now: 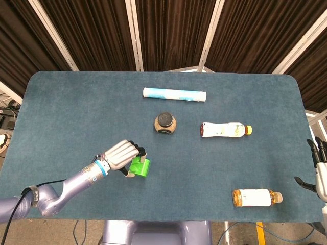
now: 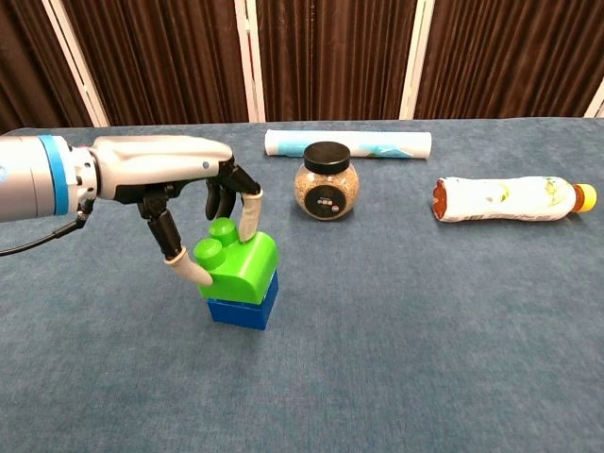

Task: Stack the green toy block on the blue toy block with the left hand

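Note:
The green toy block (image 2: 238, 264) sits on top of the blue toy block (image 2: 243, 310), whose studs are covered. From above, the green toy block (image 1: 139, 166) hides the blue one completely. My left hand (image 2: 193, 193) holds the green block from its left side, thumb low in front and fingers (image 2: 250, 215) behind it. In the head view the left hand (image 1: 121, 155) lies at the table's front left. My right hand (image 1: 319, 163) hangs off the table's right edge, fingers apart, holding nothing.
A round jar with a black lid (image 2: 326, 181) stands behind the blocks. A white rolled tube (image 2: 348, 143) lies at the back. Two bottles lie on their sides: a white one (image 2: 510, 199) at the right, an amber one (image 1: 256, 197) near the front right.

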{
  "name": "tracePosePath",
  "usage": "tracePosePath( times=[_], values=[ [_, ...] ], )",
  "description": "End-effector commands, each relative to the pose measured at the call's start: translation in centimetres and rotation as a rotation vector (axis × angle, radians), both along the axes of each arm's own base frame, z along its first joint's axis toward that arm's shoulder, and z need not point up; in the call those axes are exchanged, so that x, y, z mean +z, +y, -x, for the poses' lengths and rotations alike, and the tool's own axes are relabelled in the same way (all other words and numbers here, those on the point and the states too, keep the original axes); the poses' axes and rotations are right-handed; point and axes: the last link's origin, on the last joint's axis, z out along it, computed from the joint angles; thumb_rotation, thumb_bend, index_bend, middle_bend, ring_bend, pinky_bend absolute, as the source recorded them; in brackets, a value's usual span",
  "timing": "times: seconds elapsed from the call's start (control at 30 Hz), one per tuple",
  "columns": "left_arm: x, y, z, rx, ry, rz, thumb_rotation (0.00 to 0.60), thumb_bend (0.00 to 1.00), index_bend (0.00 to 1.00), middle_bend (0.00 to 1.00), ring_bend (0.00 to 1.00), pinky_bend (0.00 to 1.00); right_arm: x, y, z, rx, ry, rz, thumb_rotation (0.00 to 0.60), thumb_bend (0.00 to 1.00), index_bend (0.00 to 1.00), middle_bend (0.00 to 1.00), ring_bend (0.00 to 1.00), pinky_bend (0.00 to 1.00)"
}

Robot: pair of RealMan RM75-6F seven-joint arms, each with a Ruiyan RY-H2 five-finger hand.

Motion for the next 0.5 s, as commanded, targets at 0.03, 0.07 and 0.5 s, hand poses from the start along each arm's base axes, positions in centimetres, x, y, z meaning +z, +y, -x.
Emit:
tracePosePath(
  times=[0.03,0.07,0.5],
  values=[
    [-0.3,0.17,0.15,0.002,0.001,-0.002,0.6,0.09,0.5,0.49,0.47,0.42,-0.02,-0.03,0.02,-0.001,0.001,-0.001,0.6,0.0,0.0,0.0,0.0,0.0],
    [-0.31,0.26,0.2,0.001,0.0,-0.008,0.6,0.09,0.49,0.49,0.47,0.42,-0.03,-0.04,0.02,-0.001,0.001,-0.001,0.6,0.0,0.0,0.0,0.0,0.0],
    [-0.39,0.85,0.73,0.023,0.007,-0.028,0.6,0.09,0.51,0.5,0.47,0.42,0.1,-0.01,0.03,0.001,-0.003,0.002,0.6,0.0,0.0,0.0,0.0,0.0]
  ],
)
